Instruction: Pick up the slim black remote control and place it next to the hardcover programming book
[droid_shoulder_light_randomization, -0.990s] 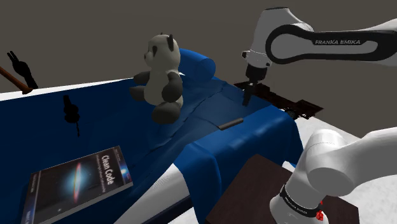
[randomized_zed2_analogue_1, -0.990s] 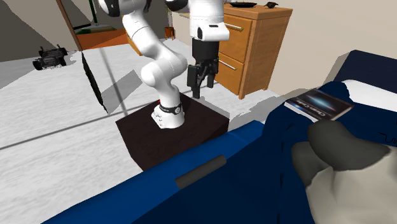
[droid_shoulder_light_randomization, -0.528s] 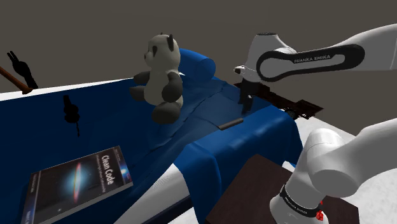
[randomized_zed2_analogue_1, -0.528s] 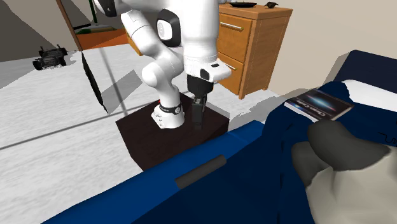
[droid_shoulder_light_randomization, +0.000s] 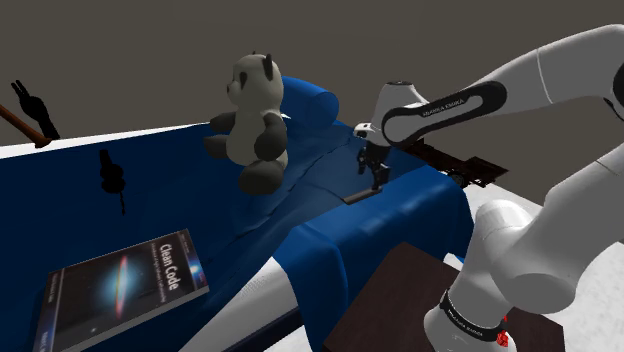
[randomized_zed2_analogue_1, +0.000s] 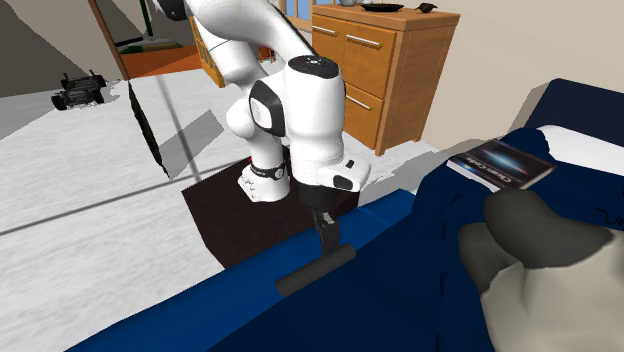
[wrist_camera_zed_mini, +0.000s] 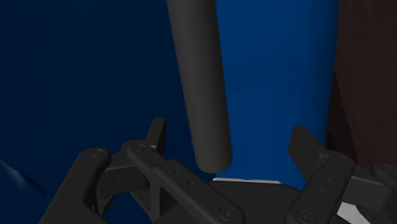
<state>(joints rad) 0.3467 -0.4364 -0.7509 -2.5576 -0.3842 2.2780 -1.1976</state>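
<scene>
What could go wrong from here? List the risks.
1. The open gripper straddles the remote at its end; gripped there, it may pivot when lifted.
2. The remote lies near the edge of the blue bedcover; a nudge could slide it off.
3. The panda toy sits near the route to the book.

On the one bed (droid_shoulder_light_randomization: 190, 205) with a blue cover there is one slim dark remote control (droid_shoulder_light_randomization: 362, 194), one book (droid_shoulder_light_randomization: 125, 290), one panda toy (droid_shoulder_light_randomization: 252, 120) and one blue bolster pillow (droid_shoulder_light_randomization: 310, 102). The robot has one white arm (droid_shoulder_light_randomization: 520, 100) with one black gripper (droid_shoulder_light_randomization: 376, 180), and this has two fingers (wrist_camera_zed_mini: 156, 137). There is also one dark box stand (randomized_zed2_analogue_1: 225, 215), one wooden dresser (randomized_zed2_analogue_1: 395, 70) and one small dark toy vehicle (randomized_zed2_analogue_1: 80, 90) on the floor.
</scene>
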